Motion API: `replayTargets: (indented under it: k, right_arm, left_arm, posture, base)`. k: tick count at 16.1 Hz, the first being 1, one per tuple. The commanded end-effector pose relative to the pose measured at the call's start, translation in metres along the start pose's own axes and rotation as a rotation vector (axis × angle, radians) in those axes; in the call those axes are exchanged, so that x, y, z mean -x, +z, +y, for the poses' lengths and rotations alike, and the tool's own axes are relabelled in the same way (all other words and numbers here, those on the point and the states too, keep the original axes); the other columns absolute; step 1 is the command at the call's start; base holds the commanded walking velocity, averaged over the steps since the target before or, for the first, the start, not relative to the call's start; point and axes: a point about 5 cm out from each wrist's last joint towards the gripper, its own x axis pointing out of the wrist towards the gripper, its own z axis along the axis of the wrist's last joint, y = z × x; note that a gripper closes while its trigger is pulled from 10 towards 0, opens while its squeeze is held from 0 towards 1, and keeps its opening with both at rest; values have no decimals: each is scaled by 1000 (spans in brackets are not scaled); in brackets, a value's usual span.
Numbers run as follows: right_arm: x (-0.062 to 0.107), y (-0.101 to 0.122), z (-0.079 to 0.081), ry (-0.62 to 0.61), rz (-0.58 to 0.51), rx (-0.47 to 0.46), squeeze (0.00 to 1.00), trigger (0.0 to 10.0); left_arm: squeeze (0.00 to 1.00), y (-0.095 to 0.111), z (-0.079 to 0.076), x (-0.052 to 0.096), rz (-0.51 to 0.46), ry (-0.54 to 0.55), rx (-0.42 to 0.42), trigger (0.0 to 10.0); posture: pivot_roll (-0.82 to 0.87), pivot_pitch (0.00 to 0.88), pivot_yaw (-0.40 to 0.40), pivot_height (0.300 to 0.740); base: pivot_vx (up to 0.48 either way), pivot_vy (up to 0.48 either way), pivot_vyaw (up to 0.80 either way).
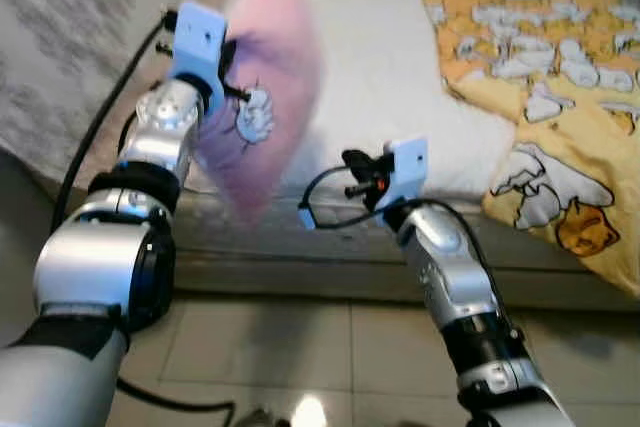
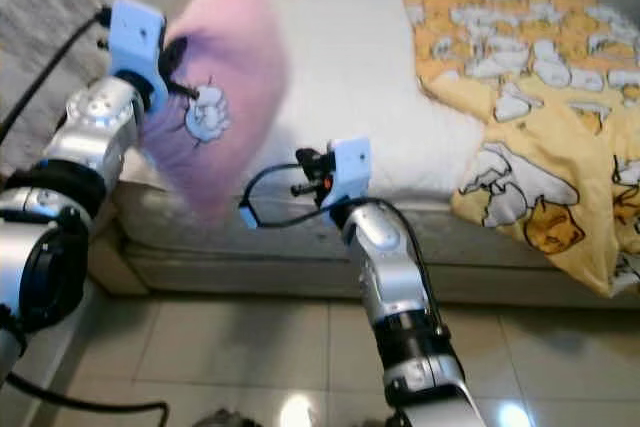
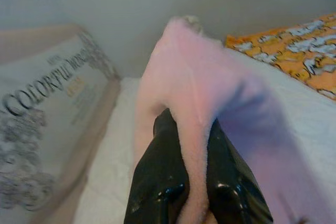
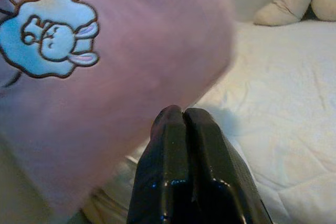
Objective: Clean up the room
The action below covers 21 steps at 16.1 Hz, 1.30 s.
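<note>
Bed (image 1: 400,97): white sheet, wide across the top.
Blanket (image 1: 560,77): yellow, at 2 o'clock on the bed.
Pillow (image 1: 265,87): pink, with a sheep, up in the air at 10 o'clock.
Left gripper (image 3: 194,182): pinching the pillow's edge.
Right gripper (image 4: 184,129): fingers pressed together, holding nothing, by the bed's front edge.

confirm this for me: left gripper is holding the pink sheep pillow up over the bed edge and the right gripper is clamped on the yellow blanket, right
Not quite. The left gripper does hold the pink sheep pillow up over the edge of the bed, but the right gripper is not on the yellow blanket. The right wrist view shows its fingers shut on nothing, beside the pillow; the blanket lies apart on the bed's far side.
</note>
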Motion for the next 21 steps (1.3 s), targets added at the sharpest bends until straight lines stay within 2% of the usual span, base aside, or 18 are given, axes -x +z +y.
replayTargets:
  k: [1, 4, 6, 15, 21]
  right_arm:
    - [1, 5, 1, 15, -13, 1, 0, 10000]
    - [5, 0, 3, 40, 11, -18, 0, 10000]
    - [8, -3, 5, 44, 25, -24, 0, 10000]
    - [15, -10, 13, 119, 85, -56, 0, 10000]
    - [19, -12, 14, 129, 107, -63, 0, 10000]
  left_arm:
    - [0, 24, 1, -7, -65, 24, -5, 10000]
    - [0, 14, 6, -5, -18, 65, -2, 10000]
    - [0, 13, 7, -4, -7, 79, -40, 10000]
    - [0, 21, 27, -3, 12, 109, -91, 10000]
    - [0, 29, 47, -1, 19, 206, -106, 10000]
  posture:
    - [-159, 0, 53, 740]
    - [-158, 0, 53, 740]
    - [-159, 0, 49, 740]
    - [-170, 0, 45, 740]
    - [-179, 7, 44, 740]
  base:
    - [465, 0, 0]
    - [466, 0, 0]
    - [450, 0, 0]
    - [444, 0, 0]
    - [418, 94, 0]
